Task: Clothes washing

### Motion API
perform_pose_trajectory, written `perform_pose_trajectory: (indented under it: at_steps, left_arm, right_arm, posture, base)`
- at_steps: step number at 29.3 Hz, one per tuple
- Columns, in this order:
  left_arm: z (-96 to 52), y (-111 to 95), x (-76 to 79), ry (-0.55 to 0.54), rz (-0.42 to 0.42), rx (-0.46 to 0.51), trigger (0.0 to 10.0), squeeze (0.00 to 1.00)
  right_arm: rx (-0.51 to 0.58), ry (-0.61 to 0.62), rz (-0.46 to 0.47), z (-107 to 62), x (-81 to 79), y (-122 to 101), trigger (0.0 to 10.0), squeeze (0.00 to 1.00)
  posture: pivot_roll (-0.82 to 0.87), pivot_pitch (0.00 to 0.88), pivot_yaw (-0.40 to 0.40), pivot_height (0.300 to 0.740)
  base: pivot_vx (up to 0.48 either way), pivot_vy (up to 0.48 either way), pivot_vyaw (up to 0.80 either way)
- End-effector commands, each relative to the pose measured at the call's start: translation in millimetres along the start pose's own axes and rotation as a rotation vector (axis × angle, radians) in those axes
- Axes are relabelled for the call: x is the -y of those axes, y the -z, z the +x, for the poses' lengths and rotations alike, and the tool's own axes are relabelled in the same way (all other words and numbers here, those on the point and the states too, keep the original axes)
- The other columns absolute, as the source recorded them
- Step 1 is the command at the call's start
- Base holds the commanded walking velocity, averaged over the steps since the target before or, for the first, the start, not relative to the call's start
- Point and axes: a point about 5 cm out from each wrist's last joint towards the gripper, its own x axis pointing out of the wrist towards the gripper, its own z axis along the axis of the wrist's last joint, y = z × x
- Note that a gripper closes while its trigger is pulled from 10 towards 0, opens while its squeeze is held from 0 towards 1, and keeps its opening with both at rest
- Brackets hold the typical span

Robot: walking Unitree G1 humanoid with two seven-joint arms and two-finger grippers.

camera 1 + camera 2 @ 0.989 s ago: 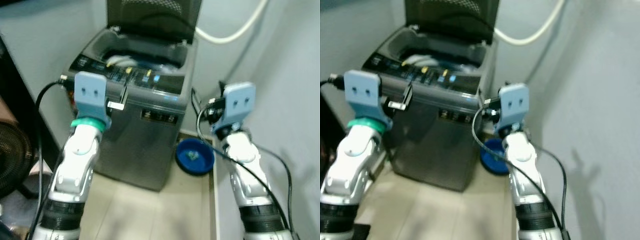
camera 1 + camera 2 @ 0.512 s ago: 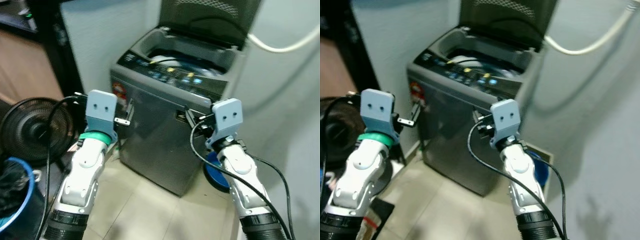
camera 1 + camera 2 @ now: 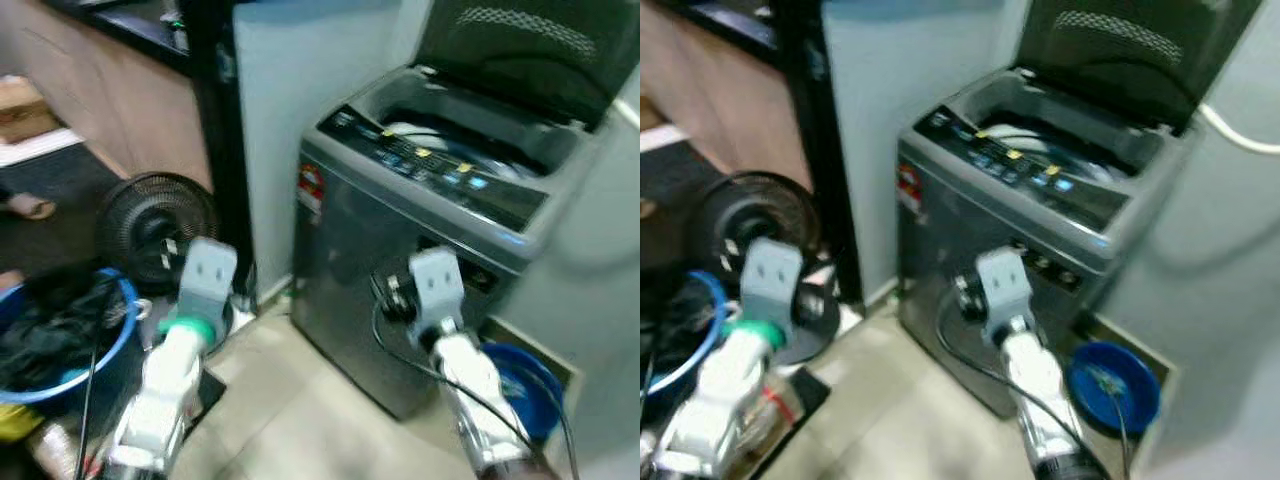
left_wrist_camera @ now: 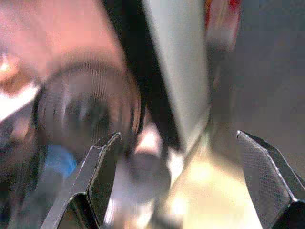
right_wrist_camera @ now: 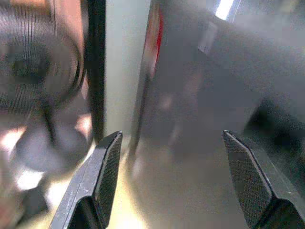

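A grey top-loading washing machine (image 3: 400,250) stands in front of me and to the right, its dark lid (image 3: 530,50) raised and the drum open. On the floor at my left is a blue laundry basket (image 3: 128,310) holding dark clothes (image 3: 50,325). Both arms are held low in front of me, between the basket and the machine. My left gripper (image 4: 177,136) is open and empty, facing the fan and the machine's front corner. My right gripper (image 5: 172,134) is open and empty, facing the machine's grey front panel. The views are blurred.
A black floor fan (image 3: 150,225) stands between the basket and the machine, beside a black upright post (image 3: 225,130). A blue basin (image 3: 525,385) lies on the floor right of the machine. Beige tiled floor (image 3: 290,420) stretches ahead. A white wall is behind.
The camera has swung left and pulled back, so the fan and the blue basket have come into view. Both arms sit lower in the picture. Both grippers hold nothing.
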Motion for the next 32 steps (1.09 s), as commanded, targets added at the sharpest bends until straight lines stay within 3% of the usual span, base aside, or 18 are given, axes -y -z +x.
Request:
perform_pose_trajectory:
  at_steps: [1, 2, 5, 10, 15, 19, 32]
  left_arm:
    - [1.8, 1, 3.9, 0.013, 0.015, -0.001, 10.0, 0.0]
    - [-5.2, 30, 3.3, 0.015, 0.033, -0.102, 10.0, 0.0]
    - [-8.2, 41, 2.8, 0.015, 0.025, -0.148, 10.0, 0.0]
    - [-18.3, 71, 2.9, 0.011, 0.035, -0.253, 10.0, 0.0]
    - [-17.8, 68, 4.5, 0.015, 0.03, -0.232, 10.0, 0.0]
    - [-10.2, 59, 7.3, 0.024, 0.021, -0.172, 10.0, 0.0]
    - [-4.6, 53, 8.8, 0.026, 0.025, -0.137, 10.0, 0.0]
  right_arm:
    - [-0.011, 0.039, 0.018, -0.9, 7.5, 3, 10.0, 0.0]
    - [-0.102, 0.077, 0.045, -11.0, 12.8, 28, 10.0, 0.0]
    - [-0.145, 0.083, 0.038, -16.5, 13.7, 39, 10.0, 0.0]
    - [-0.286, 0.045, -0.009, -39.5, 5.7, 77, 10.0, 0.01]
    - [-0.284, 0.035, -0.012, -42.4, 0.4, 81, 10.0, 0.02]
    - [-0.23, 0.029, -0.016, -33.2, -3.2, 73, 10.0, 0.02]
    - [-0.188, 0.023, -0.029, -26.8, -4.5, 66, 10.0, 0.01]
  posture:
    - [0.1, 0.0, -0.026, 0.74]
    - [0.1, 0.0, -0.026, 0.74]
    - [0.1, 0.0, -0.026, 0.74]
    - [0.1, 0.0, -0.029, 0.74]
    - [0.1, 0.0, -0.027, 0.74]
    - [0.09, 0.0, -0.024, 0.74]
    - [0.09, 0.0, -0.022, 0.74]
  base:
    - [0.0, 0.0, 0.77]
    - [0.0, 0.0, 0.76]
    - [0.0, 0.0, 0.76]
    - [0.0, 0.0, 0.76]
    - [0.0, 0.0, 0.76]
    - [0.0, 0.0, 0.76]
    - [0.0, 0.0, 0.72]
